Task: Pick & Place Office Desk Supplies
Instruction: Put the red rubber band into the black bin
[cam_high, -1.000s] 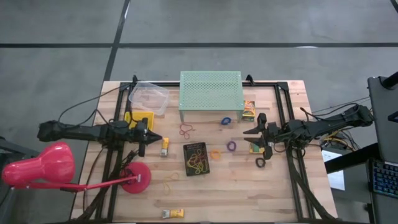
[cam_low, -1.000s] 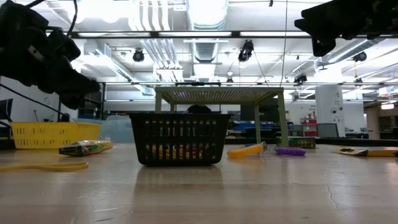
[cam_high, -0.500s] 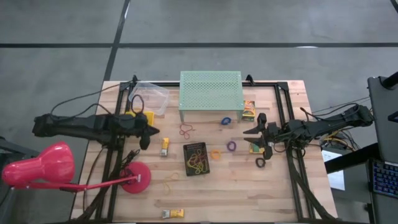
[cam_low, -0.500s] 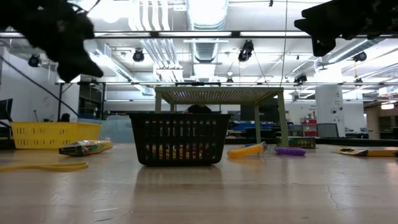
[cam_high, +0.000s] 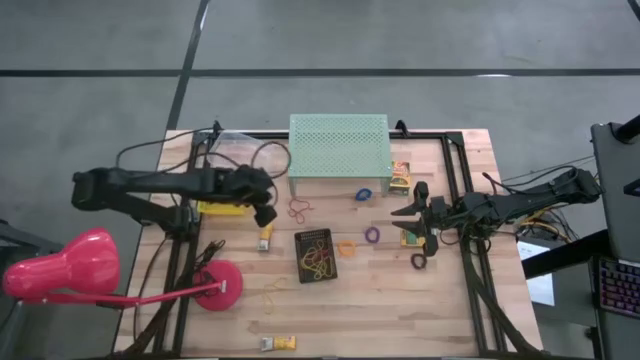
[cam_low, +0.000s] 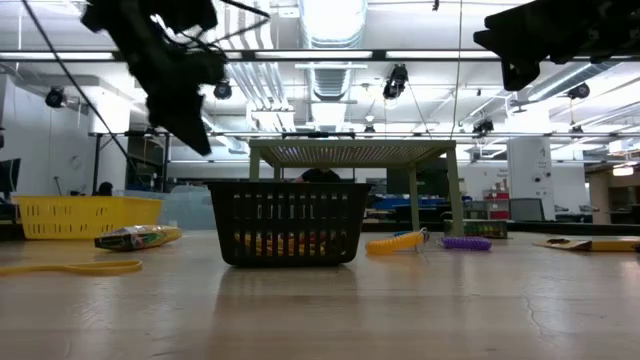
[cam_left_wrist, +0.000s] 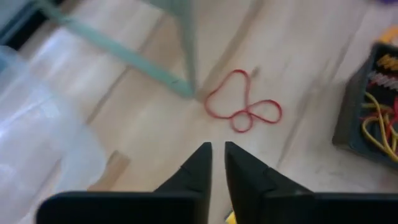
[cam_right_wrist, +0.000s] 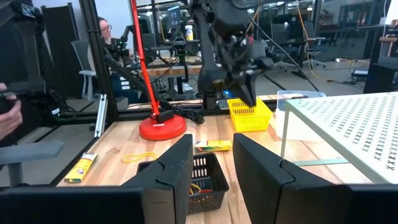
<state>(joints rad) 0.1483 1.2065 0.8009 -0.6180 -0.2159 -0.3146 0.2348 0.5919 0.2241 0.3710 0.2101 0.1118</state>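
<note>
Small supplies lie scattered on the wooden table: a red rubber band, an orange band, a purple band, a blue ring, a black ring and a yellow-orange box. A black basket in the middle holds yellow bands. My left gripper hangs above the table left of the red band, slanting down, its fingertips a narrow slit apart with nothing between them. My right gripper waits level at the right, open and empty.
The mint-green perforated stand is at the far middle, with a clear tub and a yellow basket to its left. The pink lamp has its base at the near left. Small packets lie on the wood.
My left arm has swung up and reached toward the table's right and far side, nearing the red band. Its gripper has tipped from nearly level to slanting steeply down. My right arm has kept still.
</note>
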